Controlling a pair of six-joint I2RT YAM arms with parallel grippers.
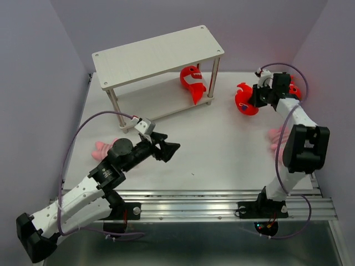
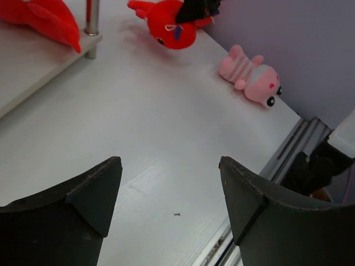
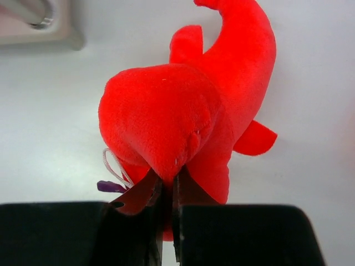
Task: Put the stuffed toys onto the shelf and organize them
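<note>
The white two-tier shelf (image 1: pixel 155 55) stands at the back, with one red shark (image 1: pixel 192 80) lying on its lower tier. To its right, my right gripper (image 1: pixel 254 101) (image 3: pixel 169 180) is shut on a fold of plush of a second red shark (image 1: pixel 243 101) (image 3: pixel 183 111), low over the table. Another red toy (image 1: pixel 295 90) peeks out behind that wrist. A pink striped toy (image 1: pixel 275 138) (image 2: pixel 252 77) lies by the right arm. A second pink toy (image 1: pixel 101 148) lies partly under my left arm. My left gripper (image 1: pixel 172 151) (image 2: pixel 171 166) is open and empty over bare table.
A shelf leg (image 3: pixel 39 16) stands just left of the held shark. The purple side walls close in on both sides. A metal rail (image 1: pixel 222 202) runs along the near table edge by the arm bases.
</note>
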